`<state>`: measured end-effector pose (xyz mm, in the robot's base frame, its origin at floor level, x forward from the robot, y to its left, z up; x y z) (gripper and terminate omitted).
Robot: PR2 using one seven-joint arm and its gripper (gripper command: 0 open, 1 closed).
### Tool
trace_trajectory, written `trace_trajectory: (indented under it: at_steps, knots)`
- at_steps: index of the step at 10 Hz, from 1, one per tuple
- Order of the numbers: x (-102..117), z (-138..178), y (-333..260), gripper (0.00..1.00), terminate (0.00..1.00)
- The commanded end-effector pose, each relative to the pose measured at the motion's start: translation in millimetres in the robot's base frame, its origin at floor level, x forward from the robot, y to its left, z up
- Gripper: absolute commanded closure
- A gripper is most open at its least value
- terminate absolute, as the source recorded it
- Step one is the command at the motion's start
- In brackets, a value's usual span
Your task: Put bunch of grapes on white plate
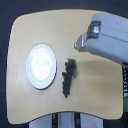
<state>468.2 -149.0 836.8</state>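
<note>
The bunch of grapes (68, 75) lies on the wooden table near its middle, a dark elongated cluster with a green bit at its far end. The white plate (41, 65) rests to the exterior view's left of the grapes, a small gap between them, with nothing on it. My gripper (78, 45) comes in from the upper right, its tip above and slightly right of the grapes, apart from them. Blur hides the fingers, so their state is unclear.
The light wooden table (30, 100) has rounded corners and dark floor around it. My grey arm (107, 37) covers the table's upper right part. White structures (67, 120) show below the table's near edge.
</note>
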Motion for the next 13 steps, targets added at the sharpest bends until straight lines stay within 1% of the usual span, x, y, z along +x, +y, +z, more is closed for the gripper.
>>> trace_trajectory:
  at_steps: [1,4,6,7,9,13]
  knots:
    - [-44,-63,69,0.00,0.00]
    - [-54,-91,91,0.00,0.00]
    - [-52,-103,103,0.00,0.00]
    - [-45,-110,110,0.00,0.00]
    - [-40,-118,111,0.00,0.00]
    - [-49,-137,96,0.00,0.00]
